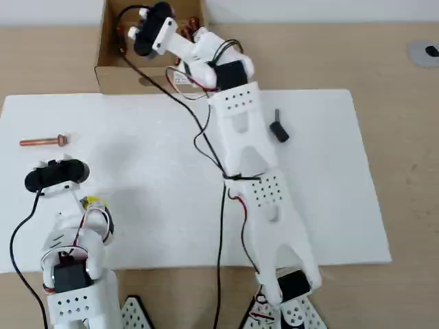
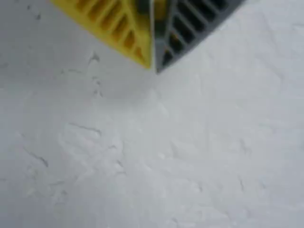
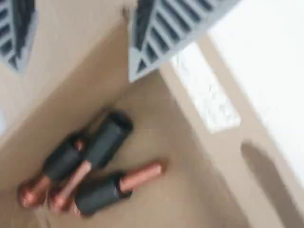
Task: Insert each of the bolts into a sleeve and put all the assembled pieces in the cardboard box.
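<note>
A copper bolt [image 1: 42,141] lies alone on the white foam mat [image 1: 137,192] at its far left. A black sleeve [image 1: 278,129] lies on the mat beside the right arm. My right gripper [image 1: 140,27] hangs over the cardboard box [image 1: 110,65]; its grey fingers [image 3: 161,38] stand apart, open and holding nothing. Below them on the box floor lie three assembled pieces, black sleeves with copper bolts through them [image 3: 107,137] [image 3: 61,161] [image 3: 99,192]. My left gripper [image 2: 154,64] is shut, its yellow and grey tips together just above bare mat, at the near left [image 1: 91,204].
The box stands off the mat's far edge, on the wooden table [image 1: 384,62]. Black cables [image 1: 199,130] trail across the mat along the right arm. A grey disc [image 1: 422,53] sits at the table's far right.
</note>
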